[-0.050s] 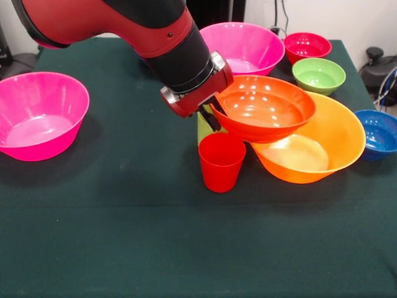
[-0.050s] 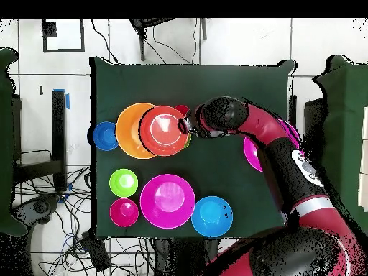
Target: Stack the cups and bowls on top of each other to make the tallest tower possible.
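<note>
The gripper (image 1: 213, 115) pinches the rim of the red-orange bowl (image 1: 263, 108), holding it tilted over the big orange bowl (image 1: 329, 139). Just below the fingers stands the red cup (image 1: 221, 162), the green cup (image 1: 202, 127) behind it.

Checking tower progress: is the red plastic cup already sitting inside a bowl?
No, the red plastic cup stands on the green tablecloth, beside the big orange plastic bowl.
</note>
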`<action>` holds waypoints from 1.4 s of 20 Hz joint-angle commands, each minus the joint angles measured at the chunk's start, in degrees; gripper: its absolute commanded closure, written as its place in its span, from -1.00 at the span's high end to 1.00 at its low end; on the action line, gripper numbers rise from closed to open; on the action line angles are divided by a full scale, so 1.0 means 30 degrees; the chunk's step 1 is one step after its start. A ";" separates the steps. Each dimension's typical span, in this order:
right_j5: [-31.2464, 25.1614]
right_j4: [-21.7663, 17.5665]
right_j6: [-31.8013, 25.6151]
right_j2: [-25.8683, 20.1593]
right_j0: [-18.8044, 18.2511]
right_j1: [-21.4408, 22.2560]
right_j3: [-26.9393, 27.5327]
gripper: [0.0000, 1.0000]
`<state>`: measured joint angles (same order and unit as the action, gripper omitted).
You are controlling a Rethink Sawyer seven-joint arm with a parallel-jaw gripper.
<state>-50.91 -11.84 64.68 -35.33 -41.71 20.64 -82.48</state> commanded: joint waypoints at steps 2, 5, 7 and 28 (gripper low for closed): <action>-0.1463 -0.0819 0.0657 0.1135 0.0640 0.0244 0.0733 -1.00; -0.1511 -0.0889 0.0609 0.1196 0.0631 0.0238 0.0902 -1.00; -0.1463 -0.0965 0.0567 0.1248 0.0604 0.0256 0.0982 -1.00; -0.1464 -0.1273 0.0831 0.1592 0.1014 0.0414 0.1599 -1.00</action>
<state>-51.44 -12.63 64.68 -34.34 -41.33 21.12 -81.88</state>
